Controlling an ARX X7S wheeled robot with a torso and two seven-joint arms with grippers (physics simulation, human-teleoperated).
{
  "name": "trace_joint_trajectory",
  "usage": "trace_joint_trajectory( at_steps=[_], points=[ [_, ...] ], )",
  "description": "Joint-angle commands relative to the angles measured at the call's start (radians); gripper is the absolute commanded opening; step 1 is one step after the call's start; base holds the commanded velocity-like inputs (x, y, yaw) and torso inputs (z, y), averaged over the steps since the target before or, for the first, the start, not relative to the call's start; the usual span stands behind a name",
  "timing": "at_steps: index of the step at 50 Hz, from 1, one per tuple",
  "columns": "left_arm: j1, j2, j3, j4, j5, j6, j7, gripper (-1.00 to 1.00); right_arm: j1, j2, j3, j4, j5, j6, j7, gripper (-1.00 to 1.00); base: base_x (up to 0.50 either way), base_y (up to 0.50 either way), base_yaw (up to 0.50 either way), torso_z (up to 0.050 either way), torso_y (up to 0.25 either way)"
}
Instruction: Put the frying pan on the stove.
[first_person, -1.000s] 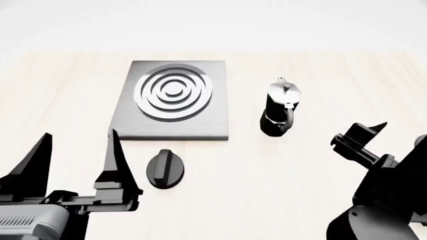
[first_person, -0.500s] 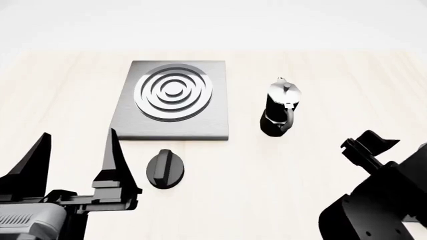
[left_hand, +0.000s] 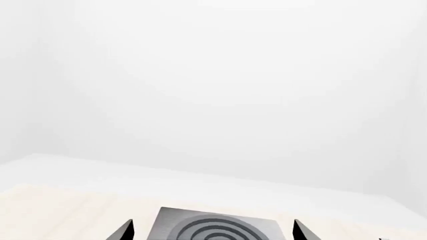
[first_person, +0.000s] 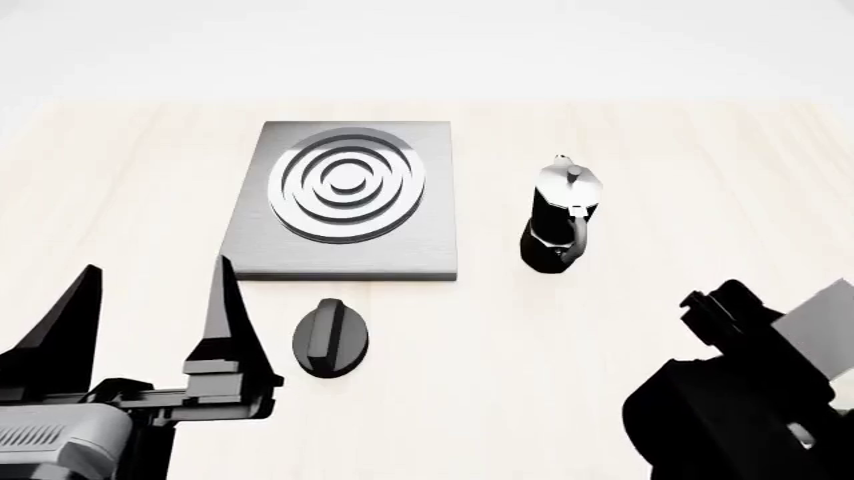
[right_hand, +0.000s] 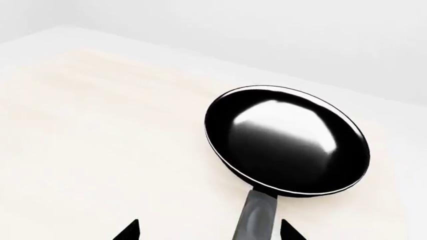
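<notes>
- Left wrist view: the stove (left_hand: 217, 227) lies on the pale tabletop (left_hand: 60, 210), beyond the left claw (left_hand: 212, 231). Only the two dark fingertips (left_hand: 124, 231) show, standing wide apart with nothing between them; the stove's ring burner sits in line with the gap.
- Head view: the stove (first_person: 347, 200) rests flat on the tabletop (first_person: 534, 340). A small black knob (first_person: 330, 337) lies just in front of the stove's near edge. A moka pot (first_person: 563, 215) stands upright to the stove's right, apart from it. The left claw (first_person: 150, 320) hovers in front of the stove's left corner, fingers spread wide and empty. The right claw (first_person: 727, 305) is further right than the moka pot; I cannot tell its opening here. The frying pan is outside this view.
- Right wrist view: the frying pan (right_hand: 287, 140) sits on the tabletop (right_hand: 100, 140), shiny inside up, its handle (right_hand: 257, 215) pointing toward the right claw (right_hand: 208, 231). The claw's fingertips (right_hand: 127, 231) stand wide, not touching the handle, which lies between them.
</notes>
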Motion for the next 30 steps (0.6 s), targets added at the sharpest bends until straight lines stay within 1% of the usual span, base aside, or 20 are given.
trace_joint_trajectory(
  at_steps=[1,16,30],
  points=[
    [0.003,-0.008,-0.001,-0.002,-0.007,0.007,-0.007,1.00,0.034,-0.002,0.029,0.075,0.078,-0.024,0.056,1.00,0.00,0.00,0.00,0.000,0.000],
    [0.006,-0.017,-0.001,-0.012,-0.015,0.021,-0.011,1.00,0.083,-0.008,0.040,0.203,0.215,-0.110,0.177,1.00,0.00,0.00,0.00,0.000,0.000],
    [0.009,-0.027,-0.006,-0.013,-0.027,0.029,-0.018,1.00,0.082,-0.011,0.055,0.222,0.226,-0.161,0.226,1.00,0.00,0.00,0.00,0.000,0.000]
  ],
)
